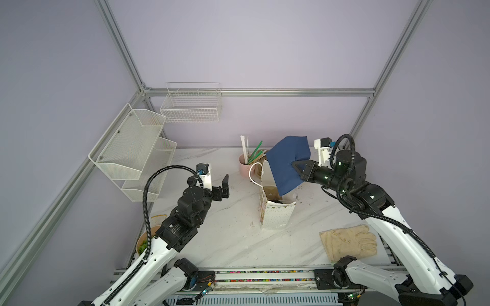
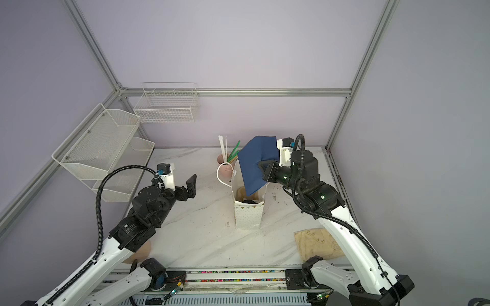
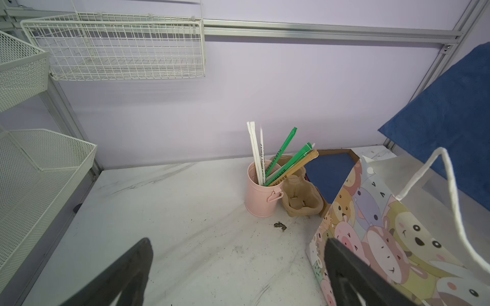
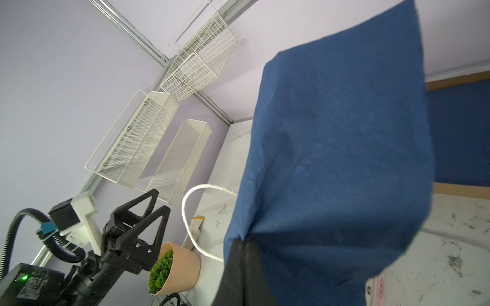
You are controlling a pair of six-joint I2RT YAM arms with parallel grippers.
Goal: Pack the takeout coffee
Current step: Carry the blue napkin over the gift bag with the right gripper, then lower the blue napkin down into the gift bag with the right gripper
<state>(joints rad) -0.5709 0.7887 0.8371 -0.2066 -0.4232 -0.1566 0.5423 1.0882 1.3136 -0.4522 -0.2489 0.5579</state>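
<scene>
Two arms over the counter [image 1: 225,238], one bag [image 1: 275,217] standing mid-counter with its mouth up. The right claw [image 1: 297,167] is pinched shut on one blue cloth [image 1: 287,161], hanging it right over the bag's mouth, lower corner dipping at the rim. The left claw [image 3: 237,243] hangs wide open and holds nothing, off to the bag's left with a strip of open counter between them. The coffee I can't pick out for sure: down inside the bag one tan shape and one dark round top show, too hidden to name. At the back wall sit one pink mug [image 3: 261,196] of straws and one pulp tray [image 3: 299,201], touching, just behind the bag. One glove [image 1: 348,242] lies by the front right edge, one plant pot [image 4: 175,267] at the front left under the left arm. Broad open counter runs in front of the bag.
</scene>
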